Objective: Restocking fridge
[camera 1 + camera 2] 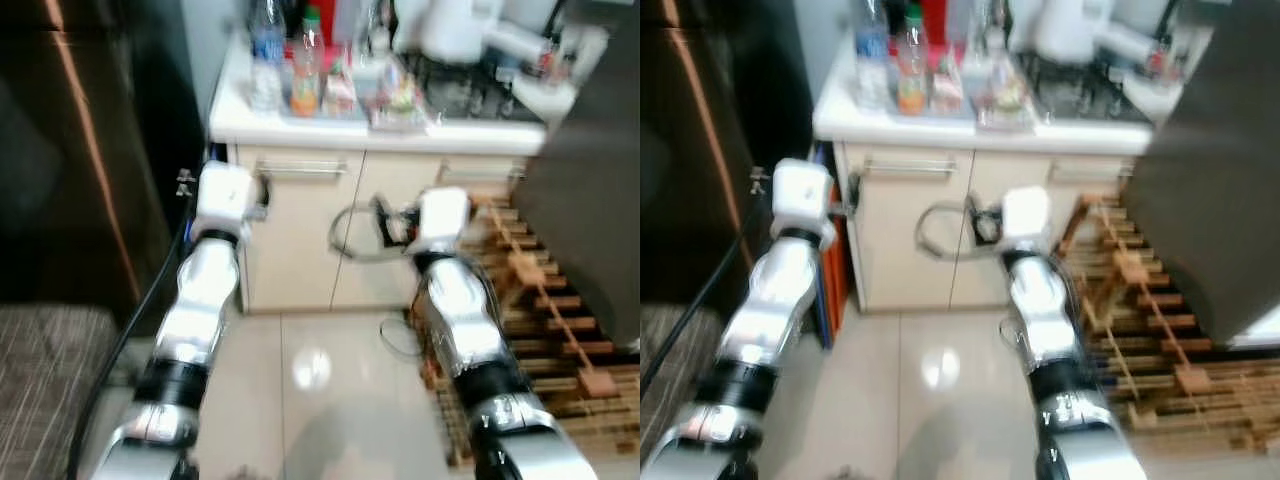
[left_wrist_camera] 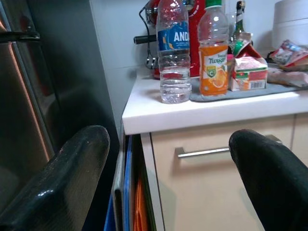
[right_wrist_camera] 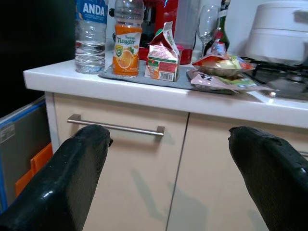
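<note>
Clear plastic water bottle (image 2: 174,53) and orange juice bottle (image 2: 213,50) stand upright near the white counter's (image 2: 202,111) edge, beside a small red-green carton (image 2: 248,72). Left gripper (image 2: 168,187) and right gripper (image 3: 166,185) both spread wide, empty, slightly above counter height. Bottles likely light, smooth, slippery; grasp mid-body.
</note>
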Available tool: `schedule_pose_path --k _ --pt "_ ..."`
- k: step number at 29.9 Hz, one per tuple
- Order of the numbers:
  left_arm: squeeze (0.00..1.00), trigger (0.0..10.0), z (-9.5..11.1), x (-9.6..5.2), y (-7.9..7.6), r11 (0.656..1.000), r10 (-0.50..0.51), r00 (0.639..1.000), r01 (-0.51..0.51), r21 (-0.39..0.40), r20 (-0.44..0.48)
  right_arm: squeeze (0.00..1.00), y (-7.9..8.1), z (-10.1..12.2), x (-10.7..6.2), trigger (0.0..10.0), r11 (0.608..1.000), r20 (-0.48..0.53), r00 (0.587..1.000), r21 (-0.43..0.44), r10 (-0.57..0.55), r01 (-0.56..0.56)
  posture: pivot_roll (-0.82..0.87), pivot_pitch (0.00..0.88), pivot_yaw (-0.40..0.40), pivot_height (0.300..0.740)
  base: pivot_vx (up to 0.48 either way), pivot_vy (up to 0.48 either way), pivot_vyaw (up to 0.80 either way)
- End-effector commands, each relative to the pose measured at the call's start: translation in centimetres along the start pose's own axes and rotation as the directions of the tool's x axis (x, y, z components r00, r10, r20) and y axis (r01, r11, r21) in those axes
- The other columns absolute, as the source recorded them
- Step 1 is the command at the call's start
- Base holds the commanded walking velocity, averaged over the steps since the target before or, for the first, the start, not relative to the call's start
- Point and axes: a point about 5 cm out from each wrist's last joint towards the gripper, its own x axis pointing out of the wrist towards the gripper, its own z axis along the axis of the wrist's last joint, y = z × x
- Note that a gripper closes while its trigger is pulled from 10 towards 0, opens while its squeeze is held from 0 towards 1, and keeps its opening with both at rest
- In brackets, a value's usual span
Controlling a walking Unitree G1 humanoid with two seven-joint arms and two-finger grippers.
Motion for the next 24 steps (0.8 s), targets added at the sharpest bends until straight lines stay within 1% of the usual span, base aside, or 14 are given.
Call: schedule_pose_path --k 1,7,10,11,12,14,16,17,18,19,21,22,23,24 --pt "0.0 10.0 0.8 0.1 -1.4 0.999 -0.038 0.999 0.038 -0.009 0.032 0.02 -1.6 -0.1 -0.1 10.0 0.999 -0.008 0.999 -0.011 -0.042 0.042 0.0 0.0 -0.058 0.74 0.48 0.0 0.0" --pt "0.0 10.0 1.5 0.4 -1.1 0.999 -0.04 0.997 0.04 0.005 0.061 0.02 -1.6 -0.1 0.1 10.0 0.999 -0.007 0.999 -0.001 -0.05 0.05 0.01 0.0 -0.054 0.74 0.48 0.0 0.0" --pt "0.0 10.0 2.0 0.7 -0.7 0.999 -0.03 0.996 0.029 0.018 0.081 0.03 -1.5 0.0 0.2 10.0 0.999 -0.004 0.999 -0.002 -0.046 0.046 0.01 0.0 -0.055 0.74 0.48 0.0 0.0" --pt "0.0 10.0 2.4 0.9 -0.3 0.999 -0.019 0.996 0.015 0.046 0.09 0.02 -1.4 0.0 0.2 10.0 0.999 -0.003 0.999 -0.005 -0.044 0.044 0.01 0.0 -0.056 0.74 0.48 0.0 0.0" --pt "0.0 10.0 2.9 1.2 0.3 0.998 0.0 0.994 -0.007 0.061 0.105 0.02 -1.4 0.0 0.2 10.0 0.999 -0.002 0.999 -0.006 -0.042 0.042 0.01 0.0 -0.057 0.74 0.48 0.0 0.0" --pt "0.0 10.0 3.9 1.6 1.0 0.999 0.027 0.991 -0.033 0.042 0.129 0.02 -1.5 0.0 0.2 10.0 0.999 -0.002 0.999 -0.007 -0.043 0.043 0.01 0.0 -0.059 0.74 0.48 0.0 0.0" --pt "0.0 10.0 6.0 2.4 2.1 0.997 0.055 0.98 -0.063 0.034 0.193 0.02 -1.6 0.3 0.3 10.0 0.999 0.011 0.999 -0.01 -0.041 0.041 0.01 0.0 -0.058 0.74 0.48 0.0 0.0" --pt "0.0 10.0 6.0 2.4 2.1 0.997 0.055 0.98 -0.063 0.034 0.193 0.02 -1.6 0.3 0.3 10.0 0.999 0.011 0.999 -0.01 -0.041 0.041 0.01 0.0 -0.058 0.74 0.48 0.0 0.0" --pt "0.0 10.0 6.9 2.6 2.4 0.997 0.062 0.974 -0.071 0.034 0.219 0.02 -1.6 0.4 0.3 10.0 0.999 0.018 0.999 -0.012 -0.038 0.038 0.01 0.0 -0.058 0.74 0.48 0.0 0.0" --pt "0.0 10.0 7.9 2.9 2.8 0.997 0.067 0.967 -0.077 0.029 0.246 0.02 -1.2 0.9 0.3 10.0 1.0 0.045 0.999 0.011 0.007 -0.008 0.01 0.0 -0.056 0.74 0.48 0.0 0.0" --pt "0.0 10.0 10.1 3.4 3.7 0.997 0.066 0.949 -0.078 0.029 0.308 0.02 -0.1 2.2 -0.1 10.0 0.992 0.117 0.985 -0.021 0.129 -0.127 0.0 0.0 -0.056 0.74 0.48 0.0 0.0" --pt "0.0 10.0 10.1 3.4 3.7 0.997 0.066 0.949 -0.078 0.029 0.308 0.02 -0.1 2.2 -0.1 10.0 0.992 0.117 0.985 -0.021 0.129 -0.127 0.0 0.0 -0.056 0.74 0.48 0.0 0.0" --pt "0.0 10.0 11.1 3.7 4.2 0.996 0.067 0.94 -0.083 0.035 0.334 0.02 0.2 2.7 -0.4 10.0 0.986 0.138 0.976 -0.028 0.166 -0.164 0.0 0.0 -0.055 0.74 0.48 0.0 0.0" --pt "0.0 10.0 11.1 3.7 4.2 0.996 0.067 0.94 -0.083 0.035 0.334 0.02 0.2 2.7 -0.4 10.0 0.986 0.138 0.976 -0.028 0.166 -0.164 0.0 0.0 -0.055 0.74 0.48 0.0 0.0"
